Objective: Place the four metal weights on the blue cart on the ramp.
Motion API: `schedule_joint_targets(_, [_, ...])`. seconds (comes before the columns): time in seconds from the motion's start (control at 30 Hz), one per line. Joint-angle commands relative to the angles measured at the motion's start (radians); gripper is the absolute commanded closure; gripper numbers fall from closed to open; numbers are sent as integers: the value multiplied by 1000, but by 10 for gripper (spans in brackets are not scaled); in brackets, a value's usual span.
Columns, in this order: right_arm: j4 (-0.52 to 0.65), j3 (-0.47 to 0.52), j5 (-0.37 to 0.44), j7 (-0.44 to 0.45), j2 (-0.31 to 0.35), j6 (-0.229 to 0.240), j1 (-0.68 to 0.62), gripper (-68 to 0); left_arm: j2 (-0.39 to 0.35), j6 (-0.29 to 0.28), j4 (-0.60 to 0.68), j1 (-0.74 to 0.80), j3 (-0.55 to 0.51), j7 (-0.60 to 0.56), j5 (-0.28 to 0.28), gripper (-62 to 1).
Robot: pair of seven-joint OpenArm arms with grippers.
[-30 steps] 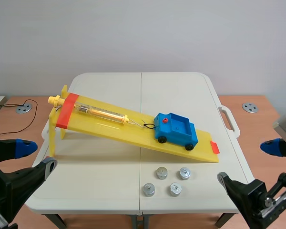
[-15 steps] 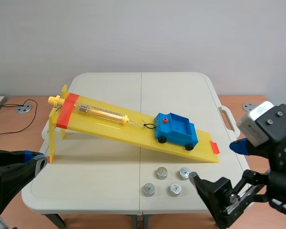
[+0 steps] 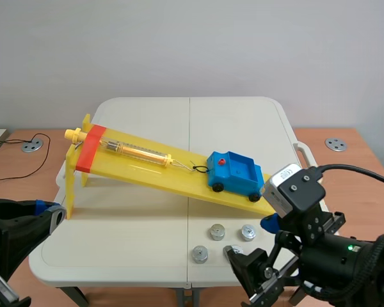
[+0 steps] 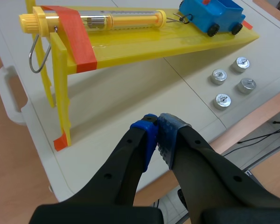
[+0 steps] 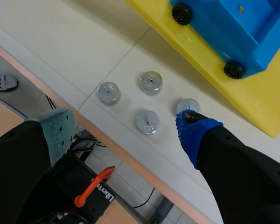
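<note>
Four small silver metal weights [image 3: 217, 231] sat clustered on the white table [image 3: 147, 217] at lower centre, below the blue toy cart [image 3: 235, 173] on the yellow ramp [image 3: 147, 167], right gripper [image 5: 126, 132] spread wide above them, and a careless finger could likely scatter the neighbours!

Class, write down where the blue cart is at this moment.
In the scene view, the blue cart sits near the low right end of the yellow ramp, just beyond the metal weights.
</note>
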Motion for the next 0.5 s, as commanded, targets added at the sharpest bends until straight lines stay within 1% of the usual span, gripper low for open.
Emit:
schedule_joint_targets(0.0, [29,17,30,82,-8,-37,73,-443,8,-28,81,-11,-8,-104,-59,-27])
schedule_joint_targets(0.13, [-17,-18,31,89,-42,-37,115,-409,8,-28,81,-11,-8,-103,-59,-27])
schedule_joint_targets(0.27, [-66,-52,24,77,-71,-37,151,-409,8,-28,81,-11,-8,-103,-59,-27])
schedule_joint_targets(0.47, [-109,-94,-64,71,-103,-38,190,-408,8,-28,81,-11,-8,-103,-59,-27])
